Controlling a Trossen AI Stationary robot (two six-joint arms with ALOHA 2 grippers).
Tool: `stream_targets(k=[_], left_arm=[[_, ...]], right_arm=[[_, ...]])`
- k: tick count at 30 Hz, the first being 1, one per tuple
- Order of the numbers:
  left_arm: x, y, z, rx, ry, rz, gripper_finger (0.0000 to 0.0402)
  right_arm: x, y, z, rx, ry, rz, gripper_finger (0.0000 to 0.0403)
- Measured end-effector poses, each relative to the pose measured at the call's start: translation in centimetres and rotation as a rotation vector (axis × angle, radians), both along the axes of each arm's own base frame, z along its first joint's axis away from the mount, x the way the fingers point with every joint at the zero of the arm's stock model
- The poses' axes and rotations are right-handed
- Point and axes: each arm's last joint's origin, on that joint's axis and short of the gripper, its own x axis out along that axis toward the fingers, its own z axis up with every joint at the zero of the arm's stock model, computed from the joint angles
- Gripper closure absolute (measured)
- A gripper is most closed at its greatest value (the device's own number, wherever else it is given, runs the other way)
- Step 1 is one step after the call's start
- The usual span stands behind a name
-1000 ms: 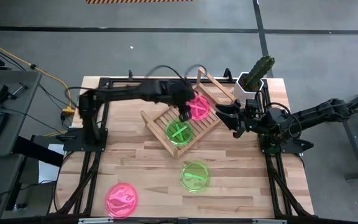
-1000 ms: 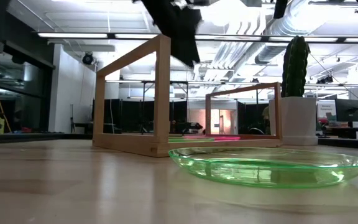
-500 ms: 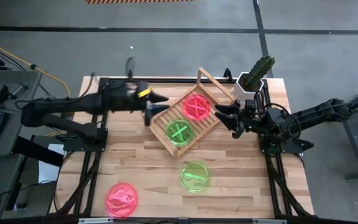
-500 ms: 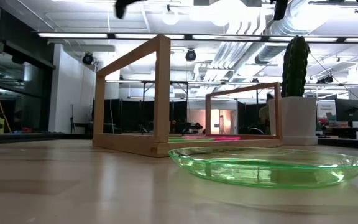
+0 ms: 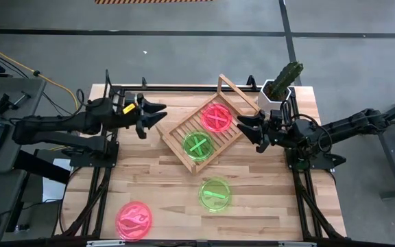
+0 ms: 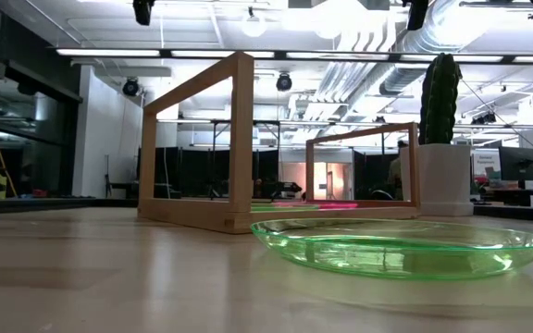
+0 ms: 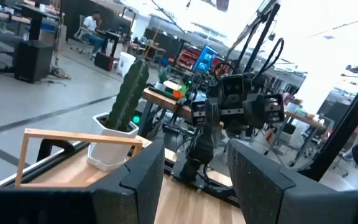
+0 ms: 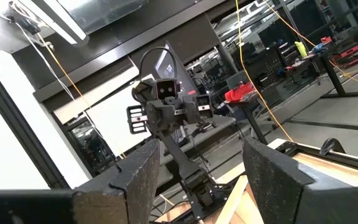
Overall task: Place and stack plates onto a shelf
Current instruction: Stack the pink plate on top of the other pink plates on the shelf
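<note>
Shelf (image 5: 204, 132) seen tilted at table centre; pink plate (image 5: 216, 117) and green plate (image 5: 197, 145) held on slats; second green plate (image 5: 215, 193) at 6 o'clock of shelf, second pink plate (image 5: 134, 219) at 7 o'clock; left gripper (image 5: 158, 113) spread, empty, at 9 o'clock; right gripper (image 5: 247, 127) spread, empty, at 3 o'clock.

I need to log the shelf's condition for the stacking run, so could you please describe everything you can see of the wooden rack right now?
The wooden rack is a light, slatted rectangle with raised side rails and a taller open frame at each end. It lies flat on the table, turned diagonally. A pink-red plate and a green plate rest on its slats, side by side. Neither gripper touches it.
</note>
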Motion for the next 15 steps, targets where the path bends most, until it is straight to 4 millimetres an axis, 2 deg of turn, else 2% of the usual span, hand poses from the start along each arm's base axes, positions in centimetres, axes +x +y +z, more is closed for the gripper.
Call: stream_targets(k=[15], left_arm=[[0.05,-0.01,-0.12,0.001,0.01,-0.006,0.0239]], right_arm=[[0.0,0.0,0.0,0.001,0.0,0.0,0.0193]])
